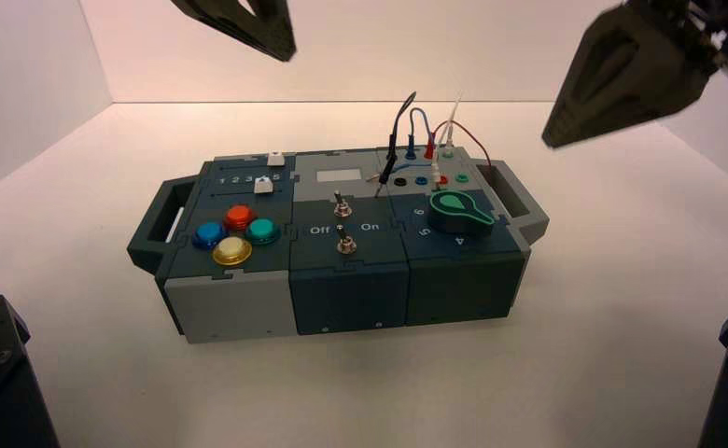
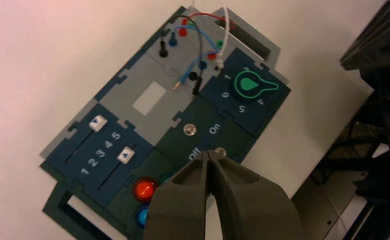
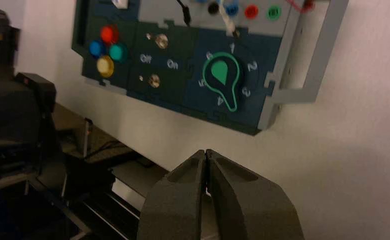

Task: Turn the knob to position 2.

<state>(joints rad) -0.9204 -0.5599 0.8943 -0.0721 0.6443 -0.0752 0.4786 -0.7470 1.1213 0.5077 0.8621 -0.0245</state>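
Note:
The knob (image 1: 460,211) (image 3: 222,75) is a dark-green dial with a bright green teardrop pointer, at the right end of the box (image 1: 351,280). In the right wrist view its narrow tip lies between the 3 and 4 marks. My right gripper (image 1: 549,142) (image 3: 205,151) hangs shut and empty, above and to the right of the knob and well clear of it. My left gripper (image 1: 286,56) (image 2: 210,154) is shut and empty too, held high over the box's back left. In the left wrist view the knob (image 2: 253,85) shows at the box's far end.
Left of the knob stand two metal toggle switches (image 1: 342,224) with Off/On lettering. Further left are coloured push-buttons (image 1: 237,233) and two sliders (image 1: 269,173). Plugged wires (image 1: 426,131) rise behind the knob. A grey handle (image 1: 519,201) juts out at the right end.

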